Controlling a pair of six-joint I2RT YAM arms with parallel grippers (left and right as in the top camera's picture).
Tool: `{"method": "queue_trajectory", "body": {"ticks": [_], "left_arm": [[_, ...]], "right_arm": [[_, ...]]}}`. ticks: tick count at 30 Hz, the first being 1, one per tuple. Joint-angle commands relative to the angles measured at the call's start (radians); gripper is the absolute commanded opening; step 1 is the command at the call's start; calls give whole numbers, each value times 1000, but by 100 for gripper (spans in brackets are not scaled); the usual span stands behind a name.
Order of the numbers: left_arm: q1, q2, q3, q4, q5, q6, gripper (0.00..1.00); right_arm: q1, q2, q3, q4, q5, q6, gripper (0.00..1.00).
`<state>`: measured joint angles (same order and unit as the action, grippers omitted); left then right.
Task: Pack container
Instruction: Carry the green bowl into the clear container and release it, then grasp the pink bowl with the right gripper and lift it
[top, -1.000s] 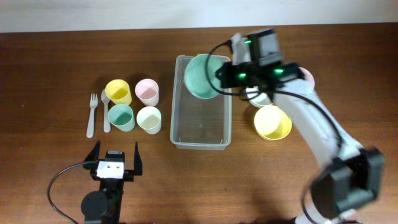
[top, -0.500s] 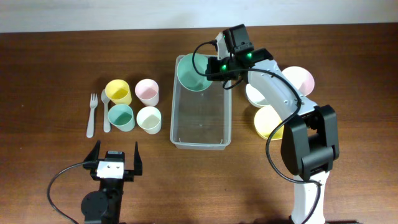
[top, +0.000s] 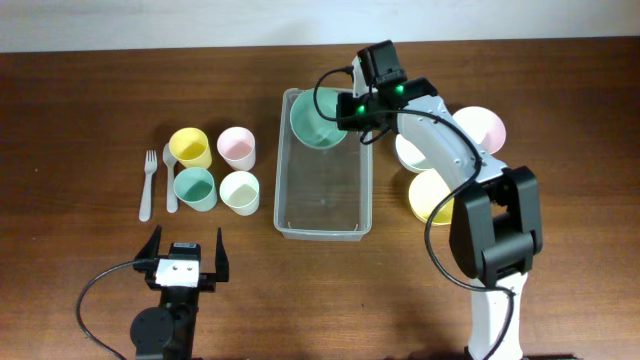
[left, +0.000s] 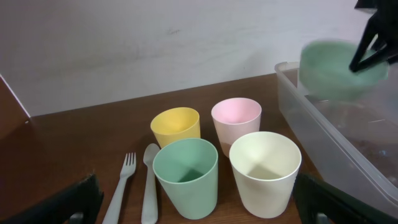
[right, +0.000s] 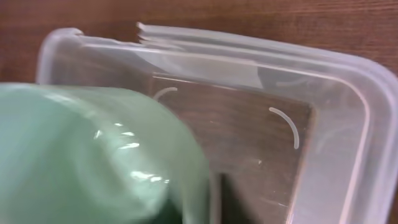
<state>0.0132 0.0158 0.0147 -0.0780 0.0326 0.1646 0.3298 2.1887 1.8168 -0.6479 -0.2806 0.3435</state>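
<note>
- table: dark brown wood, carries everything.
- right arm: white, reaches from the near right edge across to the far end of the container.
- container: clear plastic bin, mid-table, long side running near to far. nothing lies on its floor; wood grain shows through the base.
- green bowl: tilted, being let go over the far short end of the container, above the rim in the left wrist view (blurred there). fills the lower left of the right wrist view.
- right hand: letting go of the green bowl at its right edge.
- three bowls right of the container, partly hidden by the arm: pink bowl farthest, white bowl just beside the container, yellow bowl nearest.
- left hand: fingers spread, nothing between them, low at the near left, well apart from the container.
- four cups upright in a tight square left of the container: yellow cup, pink cup, green cup, cream cup.
- fork and spoon: pale, side by side, just left of the cups.
</note>
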Motion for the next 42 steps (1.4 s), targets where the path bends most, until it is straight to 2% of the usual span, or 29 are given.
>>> {"method": "queue_trajectory", "body": {"ticks": [1, 7, 13, 14, 16, 18, 22, 27, 34, 38, 39, 41, 42], "left_arm": [[-4, -6, -5, -2, -3, 10, 100], [-4, -6, -5, -2, -3, 10, 100], [-4, -6, -5, -2, -3, 10, 100], [-4, -6, -5, -2, -3, 10, 100], [-4, -6, -5, -2, -3, 10, 100], [-4, -6, -5, -2, -3, 10, 100], [-4, -6, -5, -2, -3, 10, 100], [-4, -6, -5, -2, -3, 10, 100], [-4, -6, -5, -2, -3, 10, 100], [-4, -6, -5, -2, -3, 10, 100], [-4, -6, -5, -2, -3, 10, 100], [-4, -6, -5, -2, -3, 10, 100], [-4, -6, -5, -2, -3, 10, 100]], "right_arm": [[-3, 21, 22, 32, -35, -19, 32], [-78, -25, 150, -38, -234, -54, 25], [-249, -112, 357, -377, -236, -121, 26], [-286, -125, 378, -433, -214, -130, 35], [-390, -142, 396, -560, -105, -130, 43], [-463, -134, 392, -623, -25, -130, 57], [-558, -103, 333, -646, 54, -129, 64], [-651, -46, 163, -550, 76, -126, 69], [-684, 9, -49, -391, 67, -126, 69], [-684, 39, -121, -277, -12, -126, 67], [-684, 42, -126, -261, -25, -126, 64], [-684, 42, -127, -240, -26, -126, 42], [-684, 42, -126, -232, -26, -126, 35]]}}
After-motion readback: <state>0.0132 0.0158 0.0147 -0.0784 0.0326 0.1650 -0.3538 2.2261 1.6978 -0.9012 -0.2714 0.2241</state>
